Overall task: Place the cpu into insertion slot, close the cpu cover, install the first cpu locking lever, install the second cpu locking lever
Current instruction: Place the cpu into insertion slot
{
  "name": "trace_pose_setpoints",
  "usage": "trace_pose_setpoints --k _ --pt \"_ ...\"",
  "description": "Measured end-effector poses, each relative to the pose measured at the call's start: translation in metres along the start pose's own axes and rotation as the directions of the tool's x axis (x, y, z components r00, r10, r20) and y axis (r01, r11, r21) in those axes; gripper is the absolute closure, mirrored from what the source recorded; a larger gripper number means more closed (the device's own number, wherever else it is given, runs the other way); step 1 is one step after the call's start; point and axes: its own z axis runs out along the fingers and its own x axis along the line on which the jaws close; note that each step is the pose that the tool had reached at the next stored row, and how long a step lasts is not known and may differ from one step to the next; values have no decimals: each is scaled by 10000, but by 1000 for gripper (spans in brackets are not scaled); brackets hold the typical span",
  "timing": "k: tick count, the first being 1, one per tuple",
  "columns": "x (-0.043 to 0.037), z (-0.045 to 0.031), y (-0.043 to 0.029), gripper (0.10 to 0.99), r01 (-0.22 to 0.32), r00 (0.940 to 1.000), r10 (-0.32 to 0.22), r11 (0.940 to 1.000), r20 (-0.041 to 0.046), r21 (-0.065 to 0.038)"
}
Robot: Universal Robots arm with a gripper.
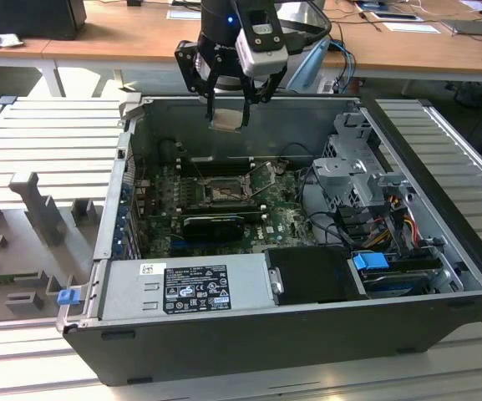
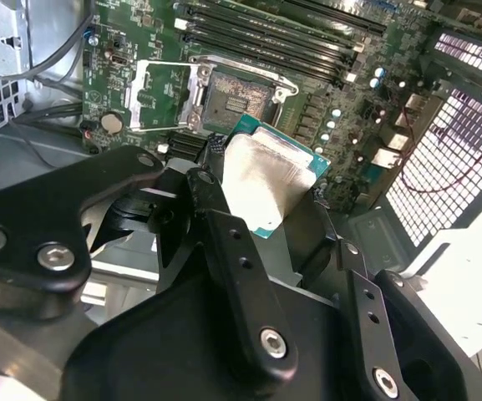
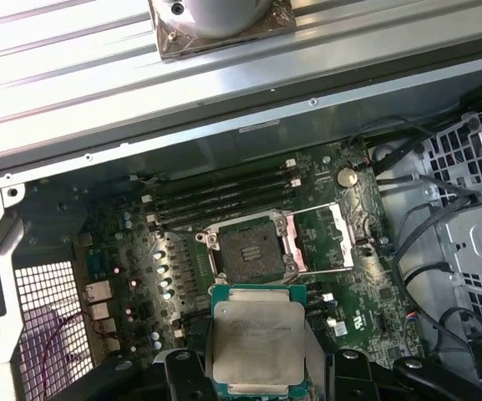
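Gripper (image 1: 227, 113) is clenching the cpu (image 3: 256, 342) by its edges, raised well clear of the insertion slot (image 3: 247, 249); I am judging it needs holding level and squared to that socket.

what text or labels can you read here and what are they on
Black label on the power supply: print too small to read.
White sticker beside it: too small to read.
White marks on the green board: blurred, unreadable.
Chip: no readable print.

Bright overhead light glares off the cpu (image 2: 261, 180), shadows pooling inside the computer case (image 1: 307, 334).
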Motion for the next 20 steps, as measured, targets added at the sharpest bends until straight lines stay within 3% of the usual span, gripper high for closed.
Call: trace_pose_setpoints --k 20 --pt "0 1 0 557 -609 9981 609 9981 54 -14"
